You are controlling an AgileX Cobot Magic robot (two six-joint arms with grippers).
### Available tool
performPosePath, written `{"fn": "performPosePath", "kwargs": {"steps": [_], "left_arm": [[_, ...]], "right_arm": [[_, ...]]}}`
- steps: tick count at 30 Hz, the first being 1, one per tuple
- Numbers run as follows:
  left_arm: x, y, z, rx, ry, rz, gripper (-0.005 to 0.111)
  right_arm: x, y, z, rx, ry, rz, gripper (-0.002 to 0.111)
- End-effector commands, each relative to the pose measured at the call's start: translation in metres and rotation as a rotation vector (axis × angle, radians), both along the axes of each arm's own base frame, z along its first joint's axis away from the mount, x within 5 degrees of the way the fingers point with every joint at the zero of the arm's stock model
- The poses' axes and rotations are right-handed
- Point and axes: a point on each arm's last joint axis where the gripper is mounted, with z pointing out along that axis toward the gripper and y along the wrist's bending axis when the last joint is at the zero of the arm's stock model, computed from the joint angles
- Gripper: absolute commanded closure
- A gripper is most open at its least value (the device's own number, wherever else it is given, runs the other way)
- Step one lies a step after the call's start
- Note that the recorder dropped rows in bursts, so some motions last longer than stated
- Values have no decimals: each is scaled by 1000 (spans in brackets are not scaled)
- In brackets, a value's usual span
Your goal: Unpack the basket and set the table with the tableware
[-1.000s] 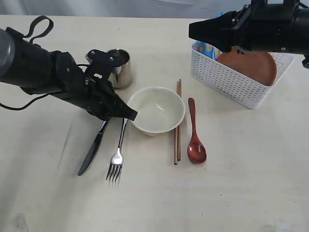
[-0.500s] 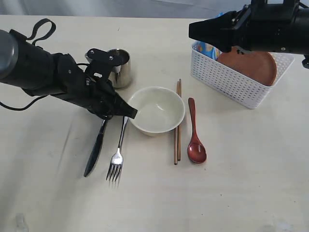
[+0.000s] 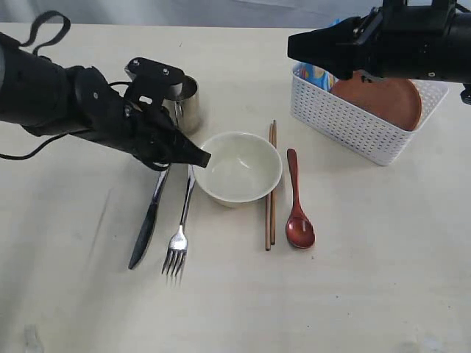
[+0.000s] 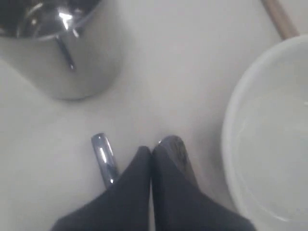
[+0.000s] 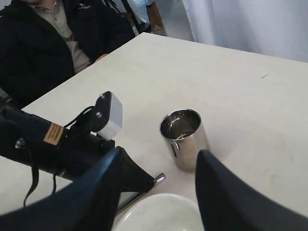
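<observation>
The left hand [image 3: 200, 157] has its two fingers pressed together with nothing between them. It hangs just above the handle ends of the knife [image 3: 147, 220] and the fork [image 3: 180, 235], beside the rim of the bowl [image 3: 239, 168].

Compared with one second ago, this hand has lifted a little toward the far edge of the counter [image 3: 368, 294]. The knife has turned: its blade tip lay more toward the left edge, and now it lies almost parallel to the fork. I judge that the knife was being straightened and that this small step is finished.

Around the bowl, in the middle of the counter, the chopsticks [image 3: 271, 191] and the spoon [image 3: 298, 213] lie on its right. The cup [image 3: 184, 103] stands behind the knife, toward the far edge. None of these has moved.

The right hand [image 3: 294, 48], fingers apart and empty, hovers at the same place over the basket [image 3: 346, 121] near the far right corner. The brown plate [image 3: 383, 99] leans inside the basket next to a blue bag [image 3: 316, 73], so the plate remains to be unpacked.
</observation>
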Motion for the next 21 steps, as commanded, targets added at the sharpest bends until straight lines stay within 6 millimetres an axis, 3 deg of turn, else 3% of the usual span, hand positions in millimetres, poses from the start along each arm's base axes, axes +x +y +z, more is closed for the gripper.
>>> {"fn": "performPosePath", "kwargs": {"steps": [1, 14, 21], "left_arm": [[-8, -2, 27, -41, -12, -33, 107], [-32, 9, 99, -73, -238, -117, 107], [-61, 41, 95, -27, -463, 25, 107]], "right_arm": [[1, -2, 3, 3, -11, -9, 62], [1, -2, 3, 3, -11, -9, 62], [1, -2, 3, 3, -11, -9, 62]]}}
